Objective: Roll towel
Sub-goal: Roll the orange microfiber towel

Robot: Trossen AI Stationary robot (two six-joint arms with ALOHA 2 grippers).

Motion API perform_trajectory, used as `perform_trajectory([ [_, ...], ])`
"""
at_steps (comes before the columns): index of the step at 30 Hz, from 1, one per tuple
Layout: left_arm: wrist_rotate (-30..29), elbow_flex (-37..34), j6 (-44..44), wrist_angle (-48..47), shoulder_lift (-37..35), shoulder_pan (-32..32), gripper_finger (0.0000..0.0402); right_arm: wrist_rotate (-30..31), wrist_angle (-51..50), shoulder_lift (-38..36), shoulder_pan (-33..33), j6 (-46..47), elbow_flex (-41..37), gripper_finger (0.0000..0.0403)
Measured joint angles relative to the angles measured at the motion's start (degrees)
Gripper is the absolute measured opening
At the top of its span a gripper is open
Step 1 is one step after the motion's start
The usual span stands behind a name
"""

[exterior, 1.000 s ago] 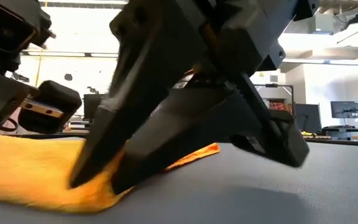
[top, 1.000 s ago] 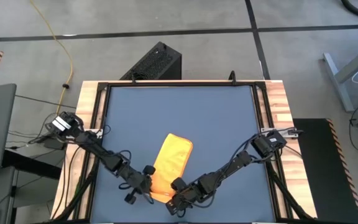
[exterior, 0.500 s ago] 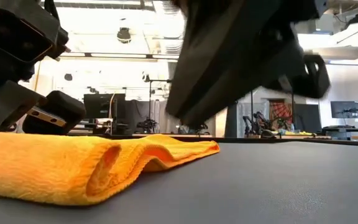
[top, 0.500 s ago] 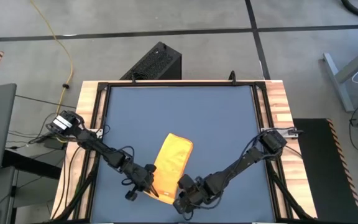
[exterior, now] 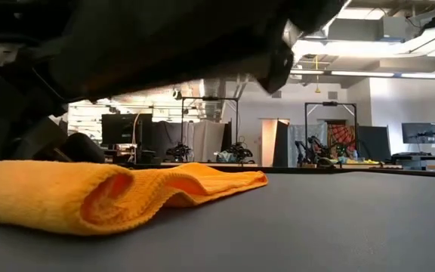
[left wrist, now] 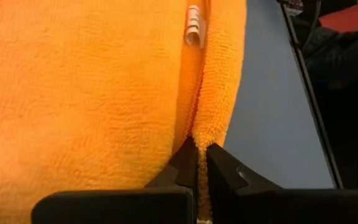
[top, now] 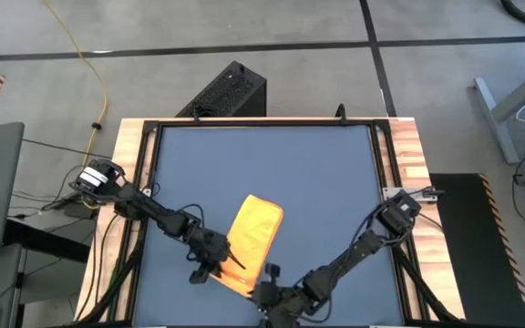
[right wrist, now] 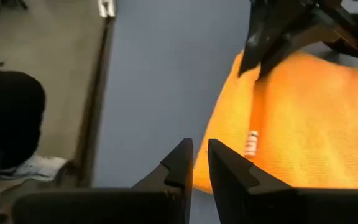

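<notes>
On the blue table (top: pixel 262 173), toward its near edge and slightly left of centre: the towel (top: pixel 250 239), folded into a long yellow strip, lying flat and slanted, far end angled right. Seen level from the low view, doubled over with a soft rolled fold along one side (exterior: pixel 104 198). Small white tag (left wrist: pixel 194 25) at the folded edge, striped with dark marks too small to read; same tag (right wrist: pixel 252 143) visible from the right wrist, also unreadable.

Left gripper (top: pixel 215 264) at the towel's near left corner, arm stretched low from the table's left edge, elbow bent toward the middle. Fingers (left wrist: pixel 182 167) pressed nearly together with the towel's folded edge pinched between their tips.

Right gripper (top: pixel 268 290) just off the towel's near end, close to the table's front edge, arm reaching in a long diagonal from the right side. Fingers (right wrist: pixel 178 163) drawn close with only a thin slit between, nothing held, tips poised above the table beside the towel's edge.

Beyond the table in the low view: room with monitors (exterior: pixel 119 128) and stands.
</notes>
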Motion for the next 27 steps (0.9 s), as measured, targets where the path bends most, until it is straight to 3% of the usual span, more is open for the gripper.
perform_trajectory([
  [5,1.24,0.04,-0.82,-0.40,0.02,0.74,0.0000,-3.15,-0.79,0.17,-1.62,-1.85,0.04,0.0102],
  [15,2.01,-0.02,-1.03,-0.78,0.06,1.22,0.0000,-6.01,-0.98,0.17,-2.73,-6.52,0.09,0.0235],
  [27,3.76,-0.06,-1.10,-1.27,0.11,1.84,0.0000,-4.34,-0.49,1.87,-2.94,-12.02,0.17,0.0227],
])
